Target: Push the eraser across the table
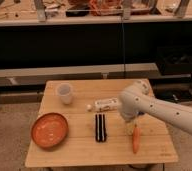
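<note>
The gripper (129, 128) is held low over the table (79, 155), just above the carrot (135, 141); its opening cannot be told, nothing is seen gripped; the eraser (100, 128) is found near it, apart, between it and the orange bowl (49, 130); this low side-on placement is judged to suit a push.

Near the middle of the slatted tabletop (84, 152): black eraser (100, 128), lying lengthwise. Left of it, orange bowl (49, 130); behind, white cup (64, 93) and toppled white bottle (105, 105). Right of the eraser and apart from it, end effector (130, 126) under the white arm (156, 107), just above a carrot (135, 141).
</note>
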